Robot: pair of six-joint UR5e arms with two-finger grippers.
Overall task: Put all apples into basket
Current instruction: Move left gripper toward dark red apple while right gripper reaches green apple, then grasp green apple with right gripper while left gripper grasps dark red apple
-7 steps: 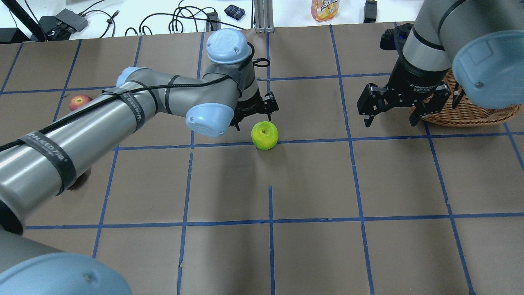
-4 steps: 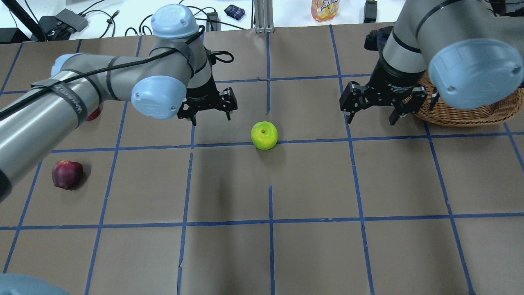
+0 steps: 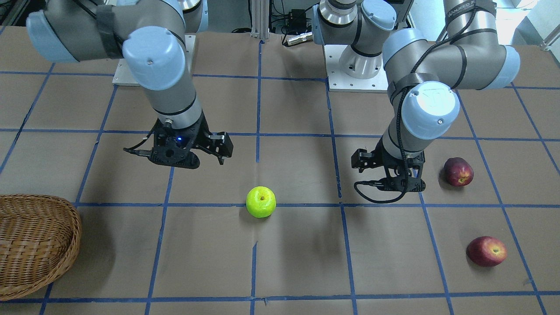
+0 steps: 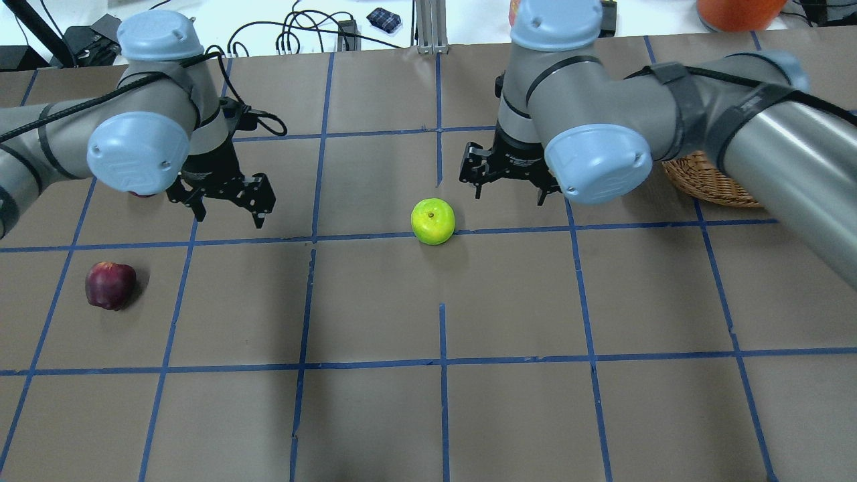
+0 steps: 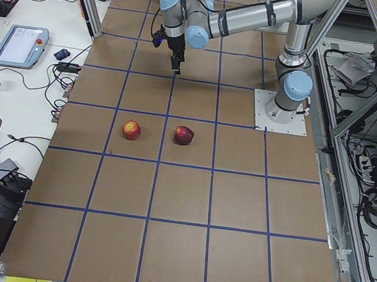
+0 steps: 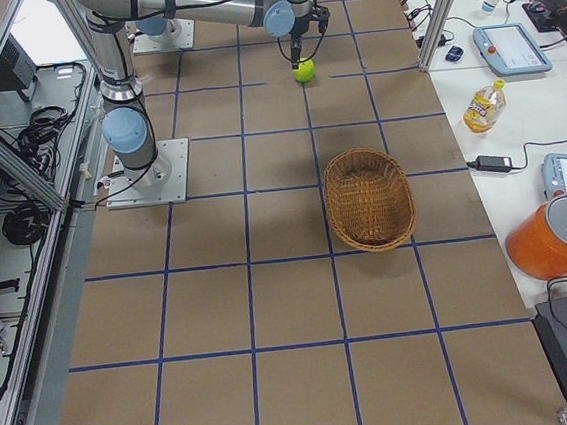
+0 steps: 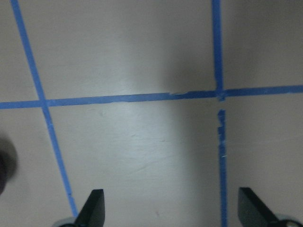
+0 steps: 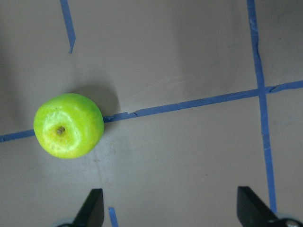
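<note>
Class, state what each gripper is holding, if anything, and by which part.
Nothing is held. The left gripper and the right gripper are both open and empty; the green apple lies on the table, untouched.

Grey arms [image 4: 622, 94] — blue caps [image 4: 137, 150] (black cables [image 3: 372, 200])
</note>
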